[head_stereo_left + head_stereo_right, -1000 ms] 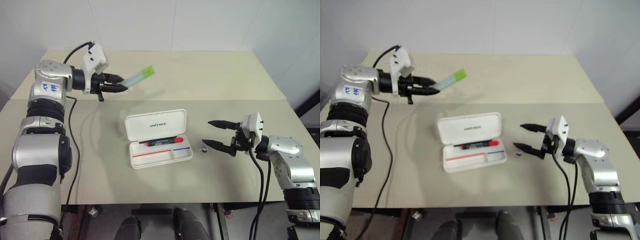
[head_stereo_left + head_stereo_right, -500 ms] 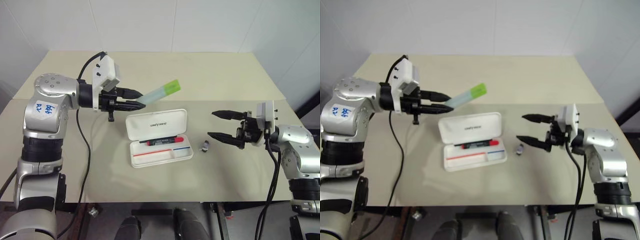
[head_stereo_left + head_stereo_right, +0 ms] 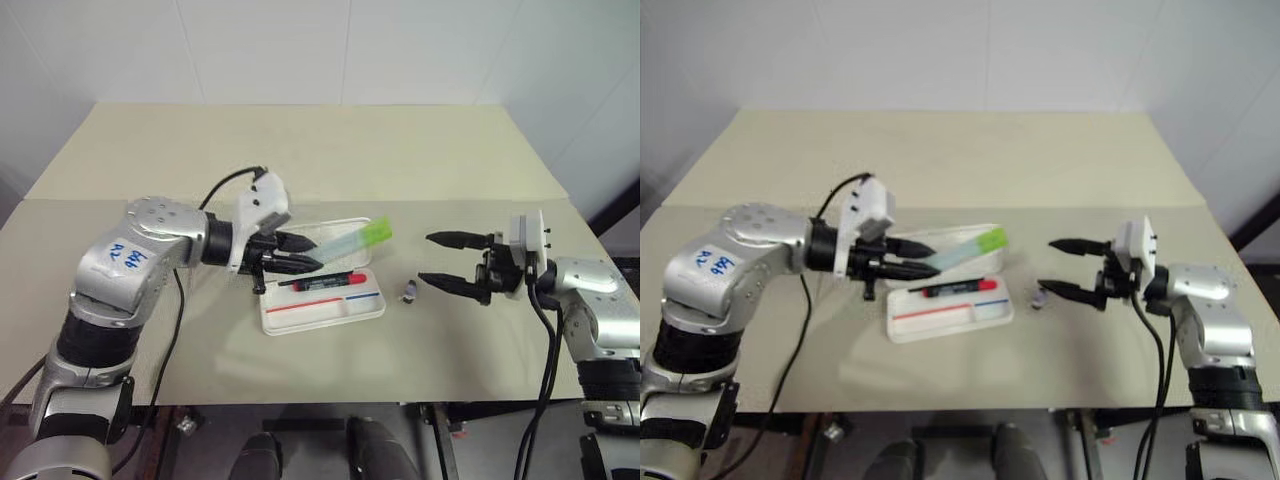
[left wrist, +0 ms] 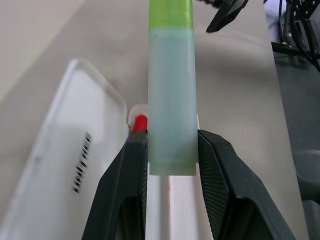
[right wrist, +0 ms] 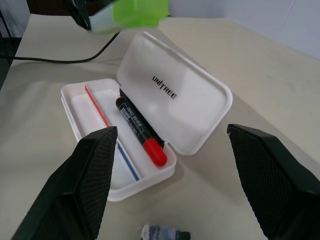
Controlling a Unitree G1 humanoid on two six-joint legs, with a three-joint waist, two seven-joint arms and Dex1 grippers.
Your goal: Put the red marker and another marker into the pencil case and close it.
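The white pencil case (image 3: pixel 330 312) lies open at the middle of the table, its lid (image 5: pixel 180 95) standing up behind. Inside it rests the red marker (image 3: pixel 330 282), black barrel with a red cap. My left gripper (image 3: pixel 312 257) is shut on the mint highlighter with the lime-green cap (image 3: pixel 356 240), holding it slanted over the case's lid and tray. In the left wrist view the highlighter (image 4: pixel 171 100) sits clamped between both black fingers (image 4: pixel 125 180). My right gripper (image 3: pixel 436 259) hovers open to the right of the case, pointing at it, with nothing between its fingers.
A small dark grey bit (image 3: pixel 408 292) lies on the table between the case and the right gripper. The beige table (image 3: pixel 330 150) stretches back to a white wall. A black cable runs along the left arm.
My left gripper has carried the highlighter nearer and to the right, from over the far left of the table to just above the open case. The right gripper has hardly moved.
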